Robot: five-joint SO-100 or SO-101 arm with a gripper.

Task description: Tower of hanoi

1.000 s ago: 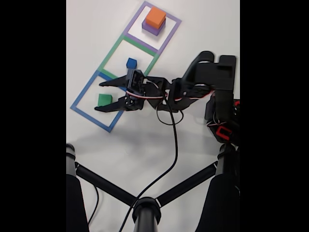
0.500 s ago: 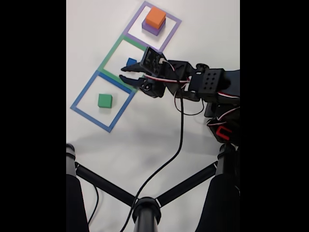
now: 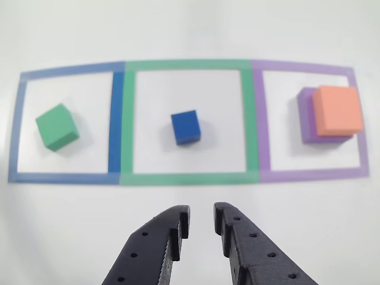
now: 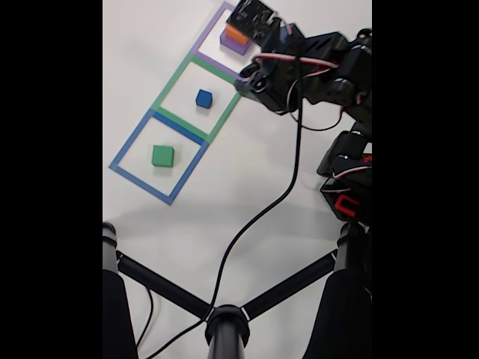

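The other view looks down on three tape squares in a row. A green block [image 3: 57, 126] lies in the left, blue-taped square. A small blue cube [image 3: 186, 127] sits in the middle, green-taped square. In the right, purple-taped square a salmon-orange block [image 3: 337, 110] rests on the flat purple block [image 3: 306, 116]. My gripper [image 3: 202, 215] hangs above the table in front of the middle square, open by a narrow gap with nothing between the fingers. In the fixed view the green block [image 4: 162, 155] and blue cube [image 4: 203, 98] lie uncovered. The raised arm [image 4: 299, 67] partly hides the orange block [image 4: 235, 34].
A black cable [image 4: 262, 217] trails from the arm across the white table. Black stand legs [image 4: 224, 321] cross the bottom of the fixed view. The arm's base [image 4: 348, 187] stands at the right edge. Bare table lies in front of the tape squares.
The arm has swung from over the blue-taped square, past the middle one, up toward the purple-taped end. Its jaws have narrowed from wide open. The blocks have not moved.
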